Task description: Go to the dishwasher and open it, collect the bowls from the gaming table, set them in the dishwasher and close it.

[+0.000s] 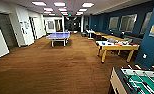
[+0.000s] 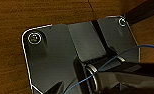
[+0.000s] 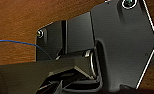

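Observation:
The gaming table point(image 1: 106, 45), white-topped with a yellow edge and yellow legs, stands at the right of the head view beside the dark blue wall. Small things lie on its top, among them a dark lump point(image 1: 111, 40) and red-orange bits point(image 1: 118, 44); I cannot make out the bowls among them. The dishwasher is out of view. Both wrist views look past the robot's dark plate down onto brown carpet.
A blue table-tennis table point(image 1: 58, 35) stands mid-room, far ahead. A table-football table point(image 1: 135, 80) with a green field sits close at the lower right. More tables point(image 1: 103, 35) line the right wall. Doors and white walls run along the left. Wide brown carpet point(image 1: 55, 65) lies ahead.

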